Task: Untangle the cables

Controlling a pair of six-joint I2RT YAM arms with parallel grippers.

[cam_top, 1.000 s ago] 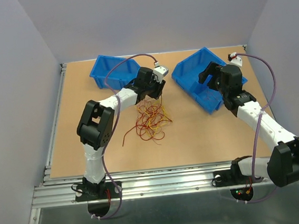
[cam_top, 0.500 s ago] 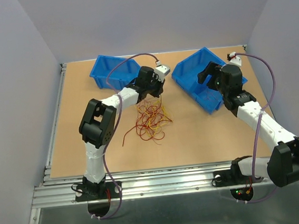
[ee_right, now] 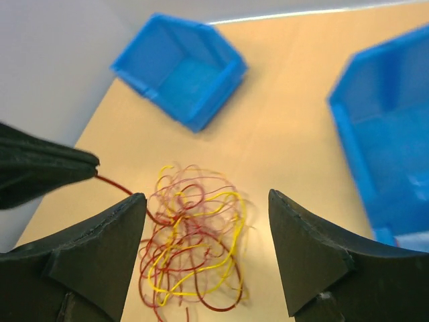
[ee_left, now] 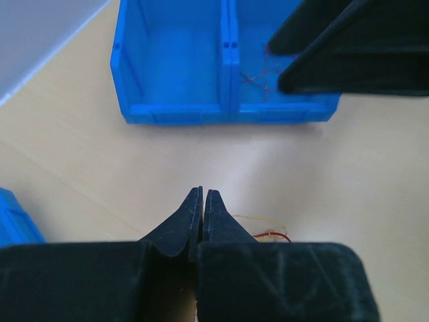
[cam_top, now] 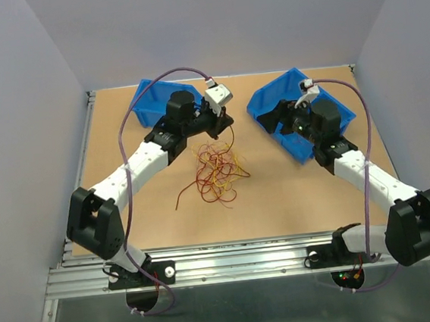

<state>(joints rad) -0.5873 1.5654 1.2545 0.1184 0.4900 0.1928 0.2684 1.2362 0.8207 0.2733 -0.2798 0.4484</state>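
Observation:
The cables are a loose tangle of thin yellow, orange and dark red loops mid-table, also seen in the right wrist view. My left gripper hovers just behind the tangle. Its jaws are pressed together, and in the right wrist view a dark red cable hangs slack from its tip down into the tangle. My right gripper is open above the table right of the tangle, with nothing between its fingers. A few thin red strands lie inside the right bin.
A blue bin stands at the back left, behind the left arm. A larger divided blue bin stands at the back right, under the right arm's wrist. A loose red cable end trails out towards the front left.
The left gripper has shut and its arm has stretched out, lifting a red strand. The right gripper has swung left from over its bin towards the tangle.

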